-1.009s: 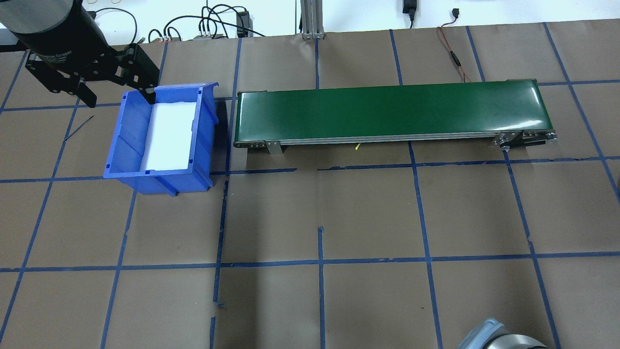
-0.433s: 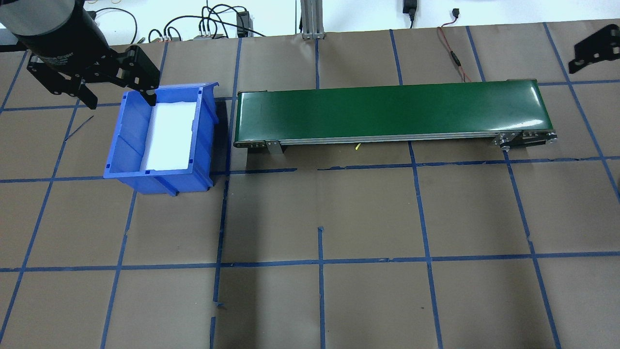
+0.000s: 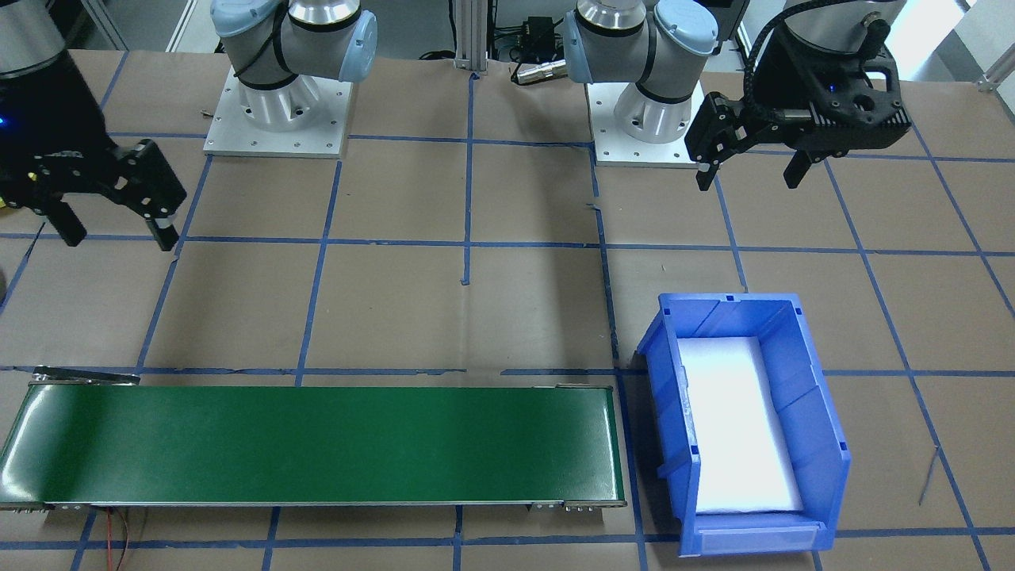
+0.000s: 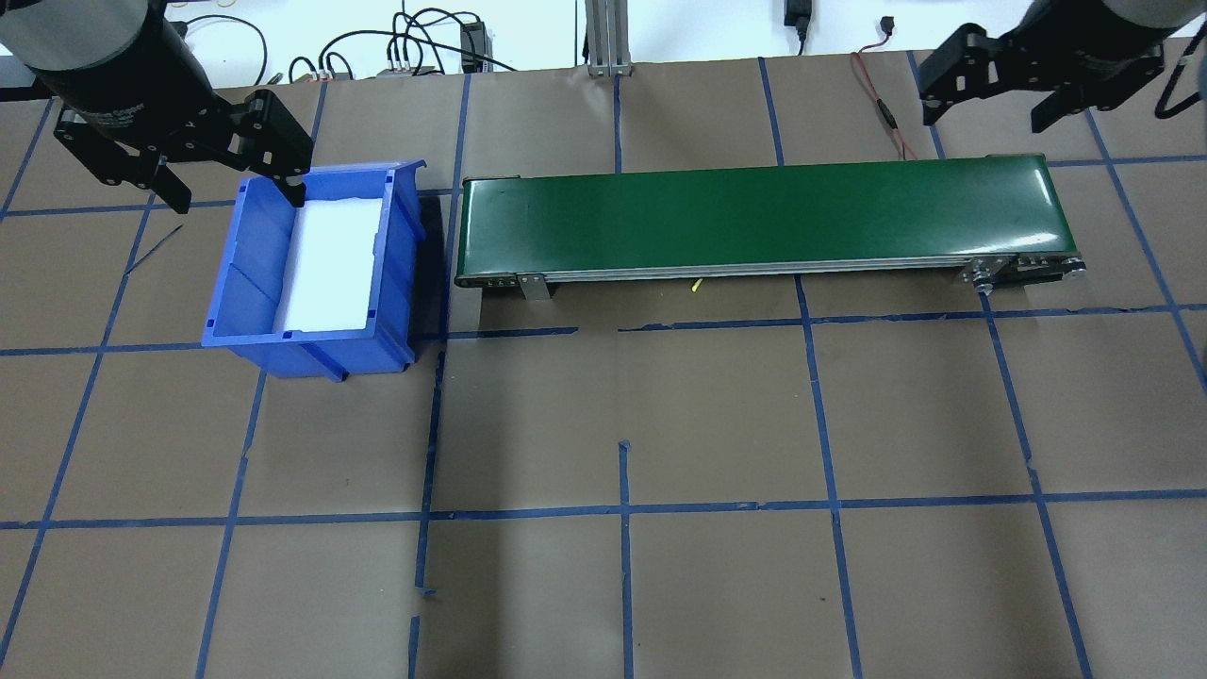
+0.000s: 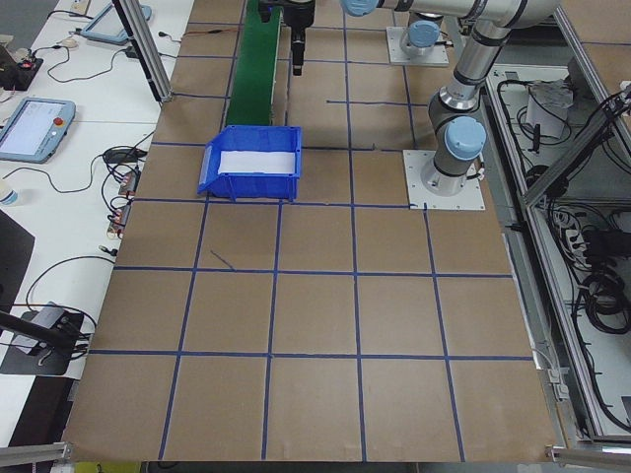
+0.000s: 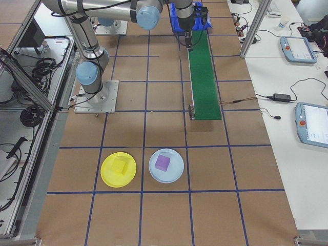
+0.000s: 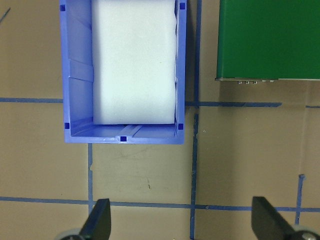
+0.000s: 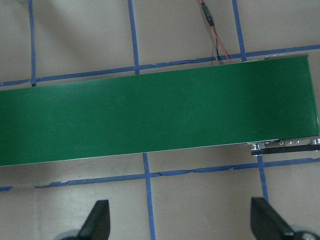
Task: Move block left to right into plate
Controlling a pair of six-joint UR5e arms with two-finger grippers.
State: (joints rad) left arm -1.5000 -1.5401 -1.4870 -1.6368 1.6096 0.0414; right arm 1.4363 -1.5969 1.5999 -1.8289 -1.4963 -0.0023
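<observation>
The overhead exterior view looks forward and down from behind the robot; the conveyor belt (image 4: 759, 222) lies across its upper half. The front-facing view faces the robot bases from beyond the conveyor belt (image 3: 313, 444), mirrored side to side. The two side views look along the table from opposite ends of the belt, from far back. Each wrist camera looks straight down at close range; both show part of the belt (image 7: 267, 40) (image 8: 155, 117).
</observation>
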